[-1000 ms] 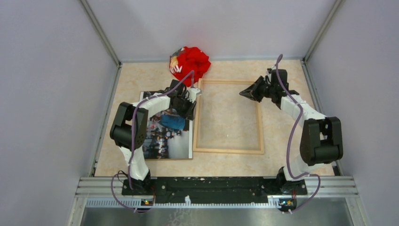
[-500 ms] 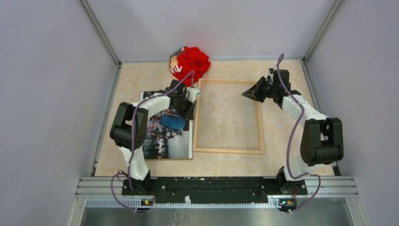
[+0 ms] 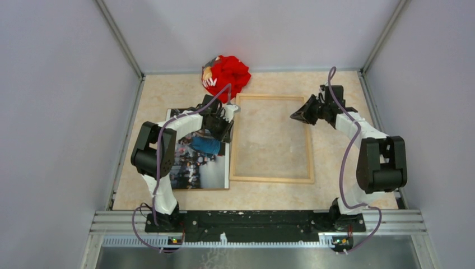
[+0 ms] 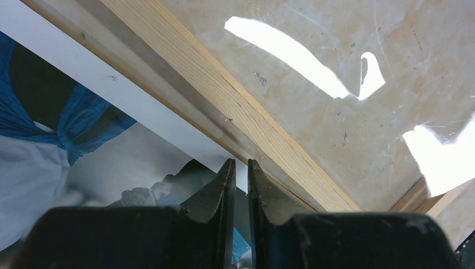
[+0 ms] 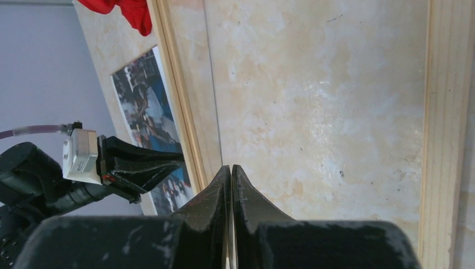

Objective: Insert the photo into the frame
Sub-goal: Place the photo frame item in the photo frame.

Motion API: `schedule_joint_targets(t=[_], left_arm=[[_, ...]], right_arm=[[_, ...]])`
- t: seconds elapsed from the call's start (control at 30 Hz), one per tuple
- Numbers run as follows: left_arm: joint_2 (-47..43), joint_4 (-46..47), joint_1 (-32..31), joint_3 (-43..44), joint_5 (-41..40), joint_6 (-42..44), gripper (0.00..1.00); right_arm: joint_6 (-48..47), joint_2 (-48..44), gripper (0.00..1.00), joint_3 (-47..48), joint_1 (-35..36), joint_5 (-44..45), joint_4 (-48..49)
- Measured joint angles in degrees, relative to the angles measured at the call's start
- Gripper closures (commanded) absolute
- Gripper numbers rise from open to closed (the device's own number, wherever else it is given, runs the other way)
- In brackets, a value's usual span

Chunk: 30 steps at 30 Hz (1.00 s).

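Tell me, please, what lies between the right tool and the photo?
Top view: the frame's left rail and the tabletop inside it separate right tool from photo.

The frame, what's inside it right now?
Only the bare marbled table shows inside the frame; the photo lies outside, beside it. The right gripper hides a small patch.

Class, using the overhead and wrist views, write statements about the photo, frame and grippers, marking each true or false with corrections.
1. The photo lies inside the frame. False: it lies on the table, left of the frame.
2. The right gripper is shut. True.
3. The right gripper holds the photo. False: it is empty, above the frame.
4. A red cloth lies near the table's far edge. True.
5. The left gripper is over the photo's right edge. True.
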Motion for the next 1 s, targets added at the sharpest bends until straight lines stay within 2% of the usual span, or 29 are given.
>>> schedule_joint_targets(t=[0.4, 0.77, 0.9, 1.0], left_arm=[[0.00, 0.00, 0.00, 0.00, -0.02, 0.00, 0.80], [0.00, 0.02, 0.00, 0.00, -0.15, 0.00, 0.81], [0.00, 0.00, 0.00, 0.00, -0.17, 0.00, 0.81], [0.00, 0.02, 0.00, 0.00, -0.17, 0.00, 0.81]], right_arm=[[0.70, 1.51, 0.95, -0.33, -0.02, -1.66, 2.29], [3.10, 1.51, 0.94, -6.08, -0.13, -1.97, 7.52], [3.43, 1.51, 0.86, -6.43, -0.13, -2.34, 8.17], [3.21, 1.51, 0.73, -6.43, -0.13, -2.27, 7.89]])
